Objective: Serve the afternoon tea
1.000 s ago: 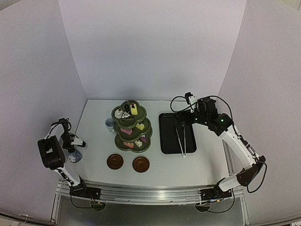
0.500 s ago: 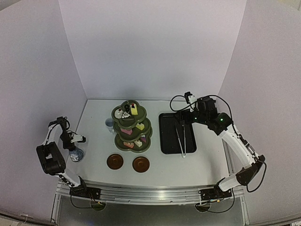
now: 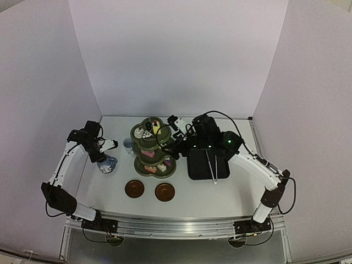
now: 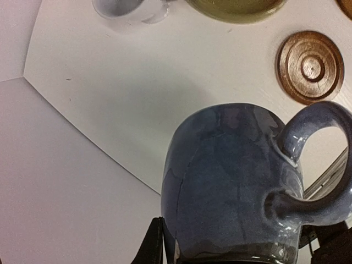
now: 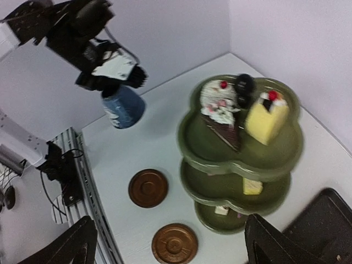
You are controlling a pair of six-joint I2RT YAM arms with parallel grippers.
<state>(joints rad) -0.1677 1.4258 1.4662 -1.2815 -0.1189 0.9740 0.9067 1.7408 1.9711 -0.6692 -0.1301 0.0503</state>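
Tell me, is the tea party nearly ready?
Partly. Cakes already sit on the green stand. The left gripper holds the blue cup. Both coasters are bare, and the white cup waits beside the stand.

The olive three-tier stand (image 5: 203, 147) stood upright mid-table. A chocolate slice (image 5: 220, 113) and a yellow cake (image 5: 267, 116) sat on its top tier, with small cakes (image 3: 147, 153) on the tiers below. A white cup (image 3: 128, 144) sat just behind its left side. A brown coaster (image 3: 135, 188) and a second coaster (image 3: 164, 191) lay side by side in front. The blue cup (image 3: 107, 164), upright left of the stand, was gripped at its rim by the left gripper (image 3: 104, 157).
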